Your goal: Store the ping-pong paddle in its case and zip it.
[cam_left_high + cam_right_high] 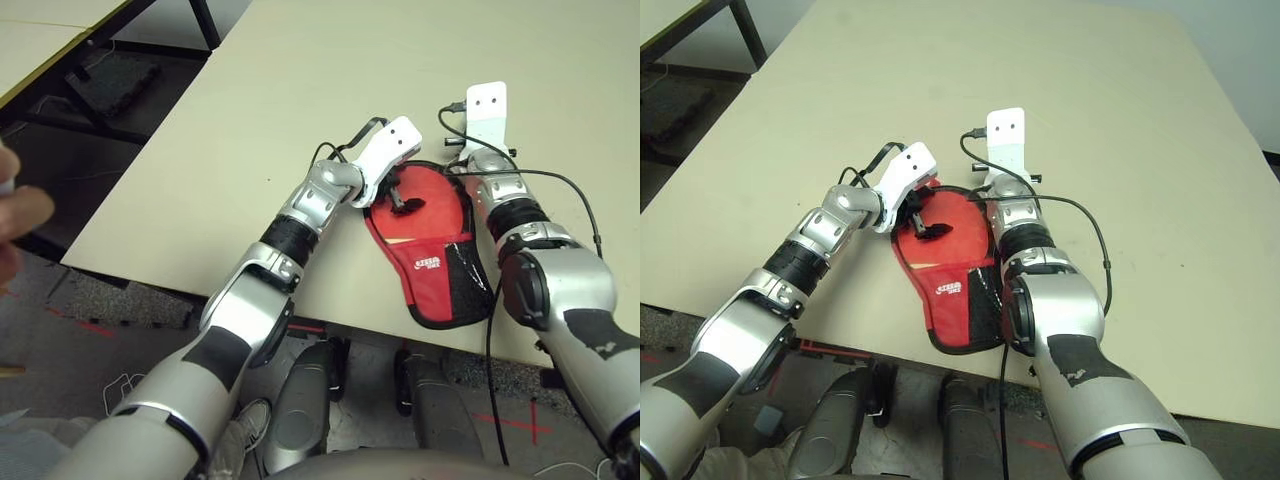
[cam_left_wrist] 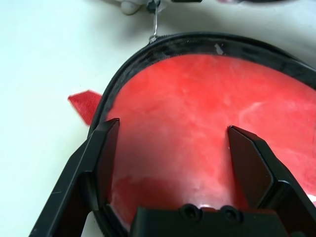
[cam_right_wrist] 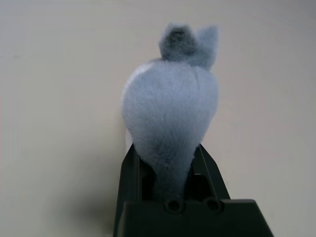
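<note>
The red case [image 1: 432, 262] lies flat near the table's front edge, its narrow end with the white logo and black mesh pocket toward me. My left gripper [image 1: 402, 201] hovers open over the round end, and its fingers [image 2: 101, 163] straddle a glossy red face ringed by the black zipper edging [image 2: 123, 74]. A metal zipper pull [image 2: 154, 35] sits at the far rim. A pale sliver [image 1: 400, 241] shows at the case's left side; I cannot tell the ping-pong paddle apart from the case. My right gripper [image 3: 170, 170] is shut on a grey fuzzy lump [image 3: 170, 108] above bare tabletop.
The right arm's white wrist mount [image 1: 487, 110] stands just beyond the case, with black cables [image 1: 560, 180] looping beside it. The table edge [image 1: 330, 320] runs close under the case. A person's hand [image 1: 15, 215] shows at far left. Open tabletop [image 1: 300, 80] stretches beyond.
</note>
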Action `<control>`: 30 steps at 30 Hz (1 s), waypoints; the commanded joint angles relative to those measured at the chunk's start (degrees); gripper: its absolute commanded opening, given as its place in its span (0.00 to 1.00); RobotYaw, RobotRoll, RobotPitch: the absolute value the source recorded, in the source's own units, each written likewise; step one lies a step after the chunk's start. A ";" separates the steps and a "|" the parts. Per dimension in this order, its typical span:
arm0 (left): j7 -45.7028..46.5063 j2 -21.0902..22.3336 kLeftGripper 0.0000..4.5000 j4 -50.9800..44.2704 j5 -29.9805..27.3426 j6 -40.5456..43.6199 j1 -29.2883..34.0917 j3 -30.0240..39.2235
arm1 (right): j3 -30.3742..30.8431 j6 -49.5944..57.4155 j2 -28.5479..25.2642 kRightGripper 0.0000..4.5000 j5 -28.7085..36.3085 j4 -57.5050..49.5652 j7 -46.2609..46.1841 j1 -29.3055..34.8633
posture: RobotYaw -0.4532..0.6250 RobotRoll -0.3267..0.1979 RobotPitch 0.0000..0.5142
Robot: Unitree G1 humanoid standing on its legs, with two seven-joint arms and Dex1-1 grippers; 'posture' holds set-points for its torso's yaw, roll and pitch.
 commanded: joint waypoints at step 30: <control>1.52 -5.06 1.00 19.35 4.37 -4.95 -1.37 -1.08 | 0.42 34.44 -7.02 0.11 1.04 -57.30 5.67 27.34 | 0.29 0.62 0.46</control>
